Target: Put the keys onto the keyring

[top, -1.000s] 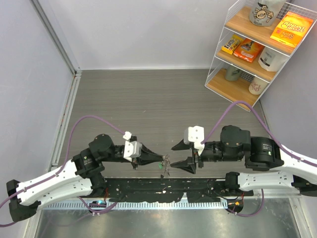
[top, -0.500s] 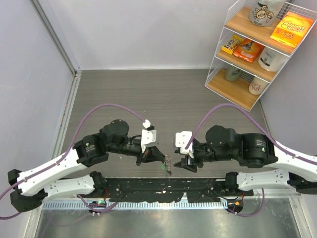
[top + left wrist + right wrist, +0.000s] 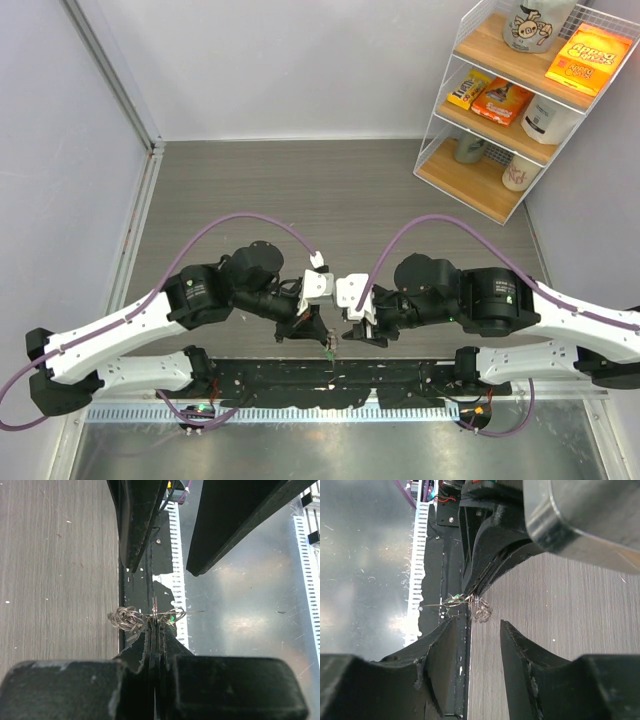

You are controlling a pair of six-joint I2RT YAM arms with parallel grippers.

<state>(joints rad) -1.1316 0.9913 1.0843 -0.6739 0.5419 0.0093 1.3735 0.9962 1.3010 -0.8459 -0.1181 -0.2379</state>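
Observation:
My left gripper [image 3: 156, 623] is shut on the keyring [image 3: 156, 609], a thin silvery loop seen edge-on with a small green piece [image 3: 172, 617] beside it. A tangle of small silver rings [image 3: 126, 618] hangs off its left side. From above, the keyring [image 3: 329, 346] hangs over the table's near edge, between the two arms. My right gripper [image 3: 477, 622] is open and faces the left gripper [image 3: 471, 590] tip to tip. Its fingertips [image 3: 504, 625] stop just short of the keyring [image 3: 456, 600] and tangle [image 3: 483, 610]. The keys are hidden in these views.
A black mounting rail [image 3: 330, 385] runs along the near edge, with a shiny metal surface [image 3: 330, 445] below it. A wire shelf [image 3: 520, 90] holding boxes and mugs stands at the back right. Grey walls close the left and back sides.
Both arms have swung in toward the middle, so the gripper tips now nearly meet. The left one still carries the keyring. The right jaws have narrowed.

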